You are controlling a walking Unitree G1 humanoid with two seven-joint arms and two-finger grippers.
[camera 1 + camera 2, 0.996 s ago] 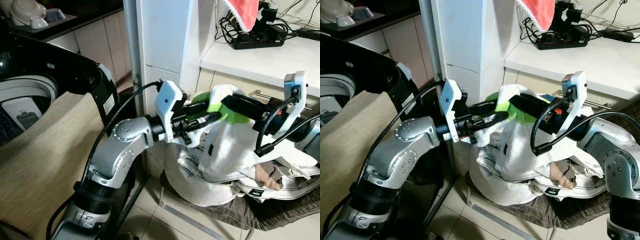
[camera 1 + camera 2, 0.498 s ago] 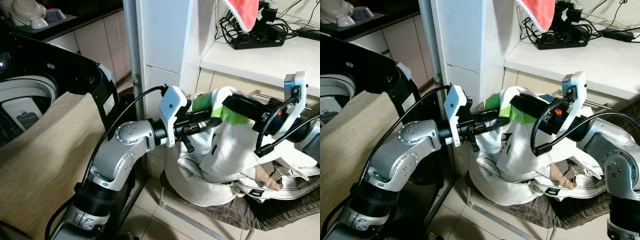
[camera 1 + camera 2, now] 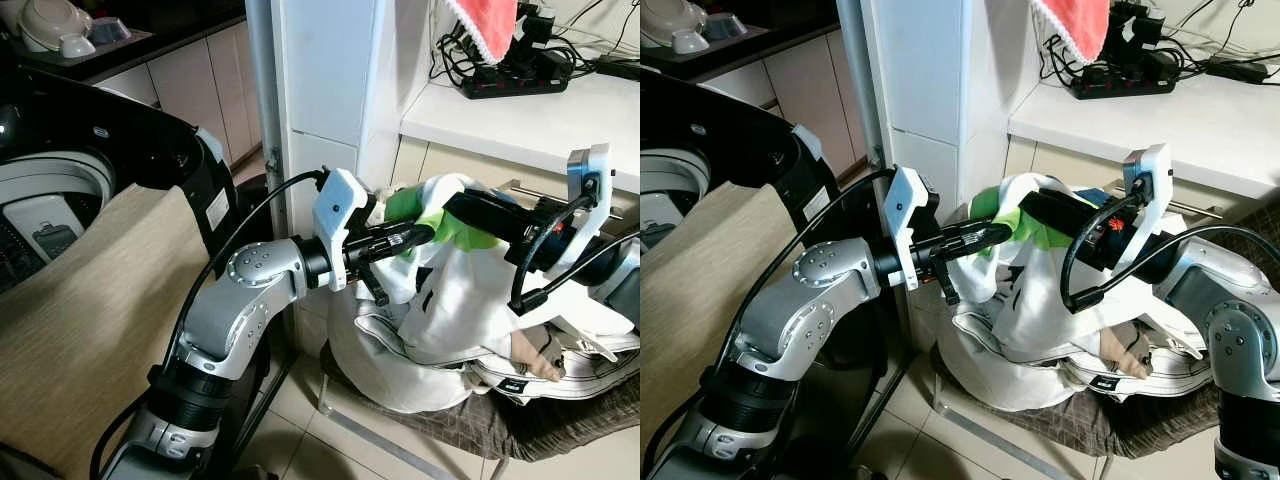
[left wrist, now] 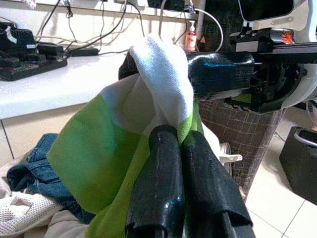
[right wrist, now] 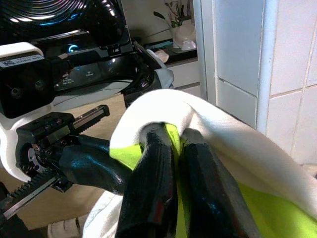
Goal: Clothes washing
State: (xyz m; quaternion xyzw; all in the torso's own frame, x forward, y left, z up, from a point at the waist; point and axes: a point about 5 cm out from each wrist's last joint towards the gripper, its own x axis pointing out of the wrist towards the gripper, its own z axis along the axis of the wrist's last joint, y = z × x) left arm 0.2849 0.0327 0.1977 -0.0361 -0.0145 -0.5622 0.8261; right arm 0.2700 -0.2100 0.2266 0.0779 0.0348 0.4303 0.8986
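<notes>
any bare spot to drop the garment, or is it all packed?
Free: the white counter in front of the power strip, and the tan cloth beside the washer. Crowded: the laundry pile beneath both tools, left tool and right tool, shut on the green-and-white garment.

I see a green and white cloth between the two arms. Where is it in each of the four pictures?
Left eye: the cloth is right of centre, between the end effectors.
Right eye: just right of centre.
Left wrist: at centre, above the black fingers.
Right wrist: draped over the fingers, centre to lower right.
Shared landmark: the green patch, beside the white tiled pillar.
</notes>
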